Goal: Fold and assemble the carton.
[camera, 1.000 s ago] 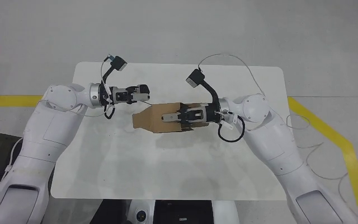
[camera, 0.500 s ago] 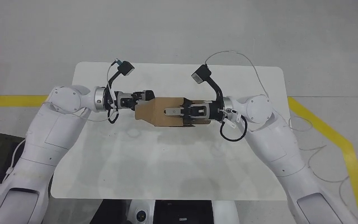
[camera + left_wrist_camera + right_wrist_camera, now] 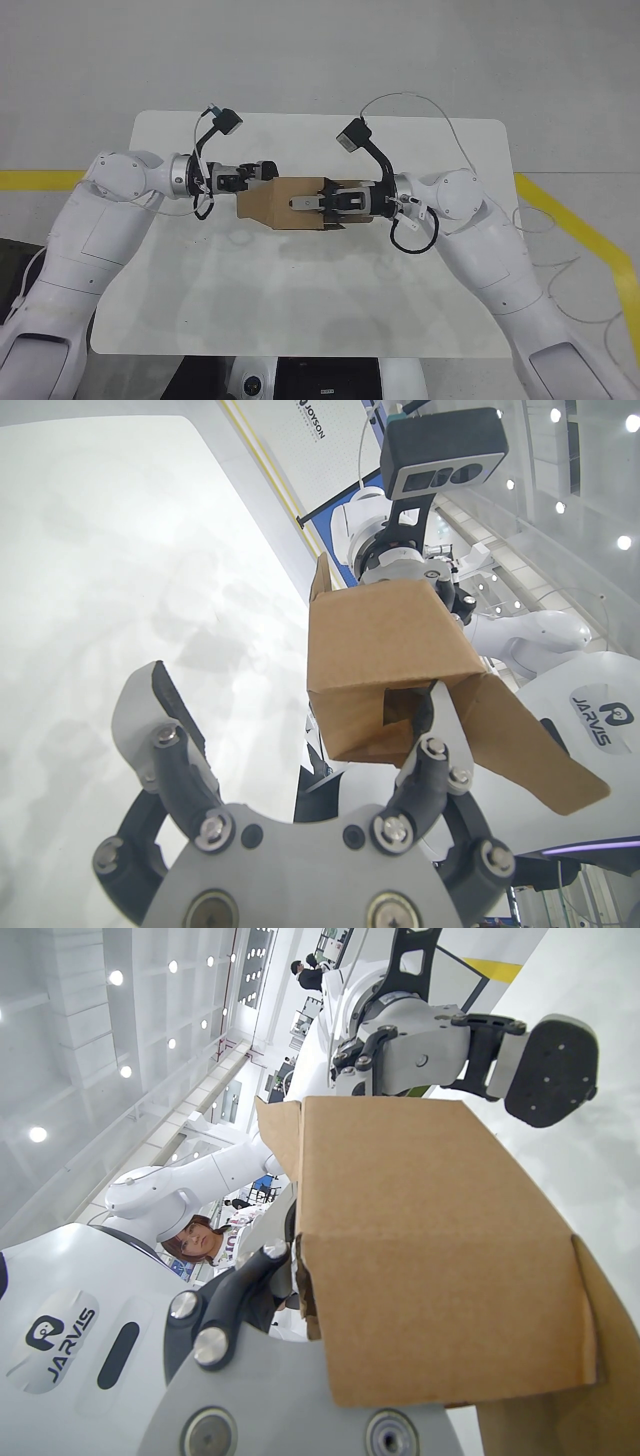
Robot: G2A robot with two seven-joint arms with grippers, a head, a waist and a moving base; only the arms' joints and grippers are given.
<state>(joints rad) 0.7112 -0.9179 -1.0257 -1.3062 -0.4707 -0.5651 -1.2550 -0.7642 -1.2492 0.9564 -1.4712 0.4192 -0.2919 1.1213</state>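
Observation:
A brown cardboard carton hangs in the air over the middle of the white table, lying lengthwise between my two arms. My right gripper is shut on its upper wall, one finger lying flat on top. The left gripper stands open at the carton's far end. In the left wrist view one fingertip pokes into the gap at the carton's end, beside a loose flap, while the other finger is out in free air. The right wrist view shows the carton close up, with the left gripper's pad beyond its far end.
The white table lies bare beneath the carton, with open surface towards its front edge. Grey floor with a yellow line surrounds it.
The right arm has kept the carton up in about the same place. The left gripper has shifted only slightly at the carton's end.

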